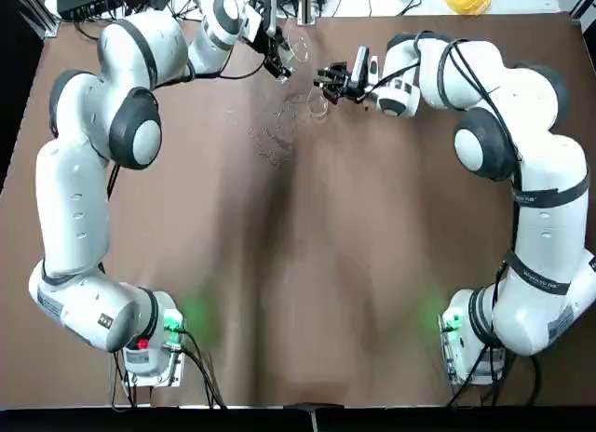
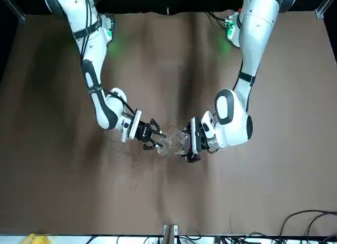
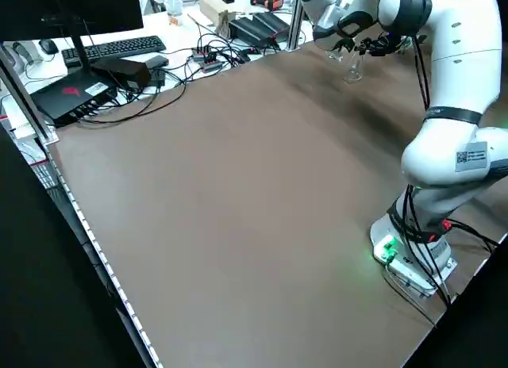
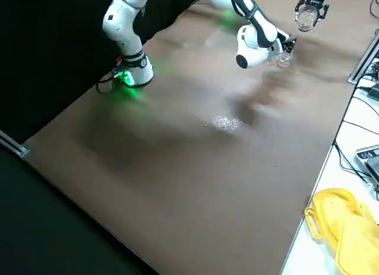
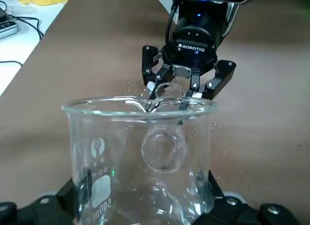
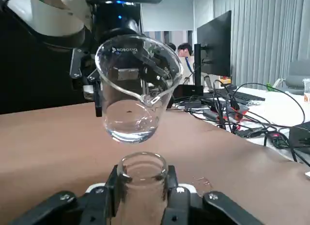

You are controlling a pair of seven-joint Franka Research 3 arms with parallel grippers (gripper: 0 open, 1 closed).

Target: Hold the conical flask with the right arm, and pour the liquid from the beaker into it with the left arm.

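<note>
Brown and wide, the table (image 1: 214, 264) spreads under both arms, with wet-looking drops (image 4: 228, 122) scattered on it. Going left to right in the top view, you have the left arm (image 1: 79, 195) first, reaching to the far side. Its tool (image 5: 143, 193) is closed around the beaker (image 6: 138, 89), one finger at each side of the glass. A shallow pool of clear liquid (image 6: 131, 132) shows near the beaker's base, and its spout faces the flask. You see no stream crossing between them.

Next comes the conical flask (image 6: 141, 208), its neck gripped between the fingers of the right tool (image 6: 143, 184), its open mouth just below and beside the beaker. The right arm (image 1: 545, 209) stretches in from the right.

Your pour looks near at hand, and the mouth is the narrow target. Tip the beaker with its spout off line and the liquid could run down the outside of the neck; tip it quickly and the mouth could overflow or splash. Lower the beaker too far and glass may knock glass, twisting the flask in its grip. Wet glass could also slip if either hold is light.
</note>
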